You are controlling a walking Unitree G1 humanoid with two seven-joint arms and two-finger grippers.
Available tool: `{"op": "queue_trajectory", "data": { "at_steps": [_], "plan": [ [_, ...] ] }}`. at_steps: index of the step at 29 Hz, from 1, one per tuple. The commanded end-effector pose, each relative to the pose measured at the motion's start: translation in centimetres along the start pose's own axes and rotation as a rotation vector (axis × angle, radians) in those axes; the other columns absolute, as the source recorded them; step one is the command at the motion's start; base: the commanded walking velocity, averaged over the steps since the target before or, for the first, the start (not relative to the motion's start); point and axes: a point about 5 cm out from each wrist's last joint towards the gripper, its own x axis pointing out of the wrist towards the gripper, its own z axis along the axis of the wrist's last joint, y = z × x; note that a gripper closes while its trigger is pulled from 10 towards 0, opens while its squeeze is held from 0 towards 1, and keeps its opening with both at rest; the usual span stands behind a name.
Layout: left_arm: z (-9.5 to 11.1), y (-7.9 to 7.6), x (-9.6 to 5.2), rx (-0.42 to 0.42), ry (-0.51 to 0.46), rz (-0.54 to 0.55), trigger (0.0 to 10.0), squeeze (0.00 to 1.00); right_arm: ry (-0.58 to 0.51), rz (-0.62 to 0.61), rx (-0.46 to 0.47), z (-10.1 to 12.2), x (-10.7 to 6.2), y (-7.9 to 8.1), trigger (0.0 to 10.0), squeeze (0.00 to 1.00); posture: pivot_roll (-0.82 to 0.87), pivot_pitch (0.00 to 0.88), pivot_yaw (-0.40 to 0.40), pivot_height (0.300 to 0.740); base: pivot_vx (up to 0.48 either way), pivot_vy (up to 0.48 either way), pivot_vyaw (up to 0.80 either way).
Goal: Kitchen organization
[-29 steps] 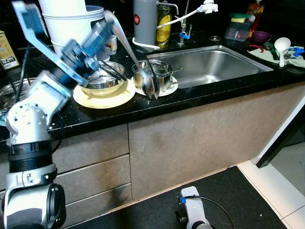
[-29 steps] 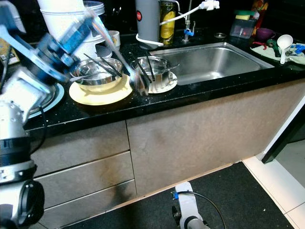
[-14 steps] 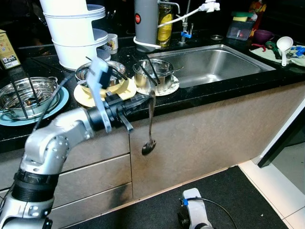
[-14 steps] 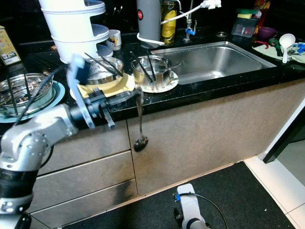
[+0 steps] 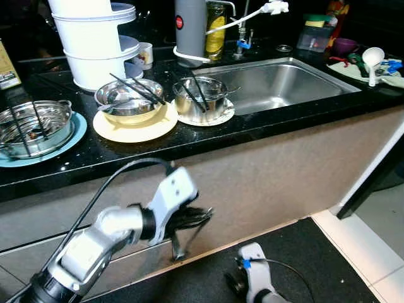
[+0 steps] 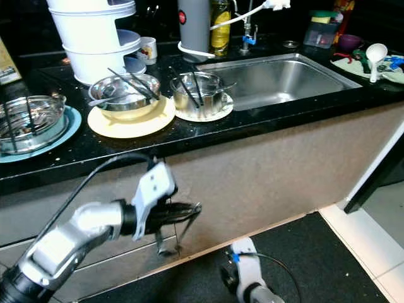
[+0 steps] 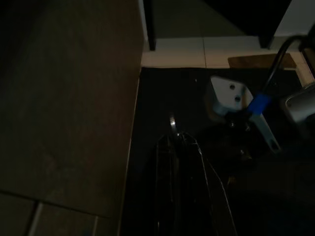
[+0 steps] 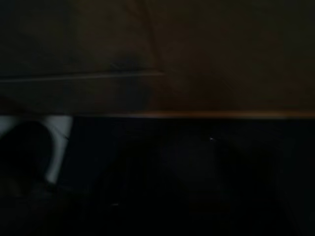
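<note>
No writing can be read here. The grey jug (image 5: 190, 28) at the back of the black counter (image 5: 265, 123) has a small red round mark, too small to make out.

The left gripper (image 5: 203, 216) is down low, in front of the brown cabinet front (image 5: 265, 183) under the counter. Its two black fingers are closed on a metal spoon (image 5: 178, 243). The spoon hangs down from the fingers, with its bowl near the dark floor mat (image 5: 303, 252). In the left wrist view the thin handle of the spoon sits between the finger tips.

The right arm hangs low. Its wrist view is very dark, so I cannot tell if the right fingers are open or closed.

On the counter there is a steel bowl with chopsticks (image 5: 129, 101) on a yellow plate (image 5: 136, 126). Just beside it is a steel pot (image 5: 202, 98) on a small white plate. A steel basket bowl (image 5: 31, 126) sits on a blue plate. White tubs (image 5: 95, 38) are stacked behind. The steel sink (image 5: 278, 85) is next to them.
</note>
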Motion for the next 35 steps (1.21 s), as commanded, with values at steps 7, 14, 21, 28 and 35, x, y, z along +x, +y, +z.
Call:
{"op": "queue_trajectory", "data": {
  "at_steps": [7, 14, 21, 28, 35],
  "plan": [
    [-1.1, 1.0, -0.4, -0.106, -0.082, 0.110, 0.0, 0.00, -0.096, 0.344, 0.193, 2.1, 0.5, 2.3, 10.0, 1.00, -0.09, 0.130, -0.062, 0.740, 0.000, 0.000, 0.00],
    [-2.9, 2.7, -1.9, -0.121, -0.049, 0.151, 0.0, 0.00, -0.118, 0.458, 0.135, 3.0, 0.5, 3.4, 10.0, 1.00, -0.10, 0.130, -0.068, 0.740, 0.000, 0.000, 0.00],
    [-3.2, 4.3, -3.3, -0.168, -0.081, 0.186, 0.0, 0.00, -0.182, 0.575, 0.151, 5.1, -0.5, 3.9, 10.0, 1.00, -0.12, 0.147, -0.075, 0.740, 0.000, 0.000, 0.00],
    [-2.7, 3.7, -2.9, -0.251, -0.146, 0.099, 0.0, 0.00, -0.229, 0.608, 0.117, 7.2, -0.8, 4.5, 10.0, 0.00, -0.13, 0.154, -0.064, 0.740, 0.000, 0.000, 0.00],
    [-2.5, 3.2, -2.5, -0.259, -0.136, -0.003, 0.0, 0.00, -0.290, 0.608, -0.050, 9.2, -1.1, 5.3, 10.0, 0.00, -0.13, 0.159, -0.061, 0.740, 0.000, 0.000, 0.00]
  ]
}}
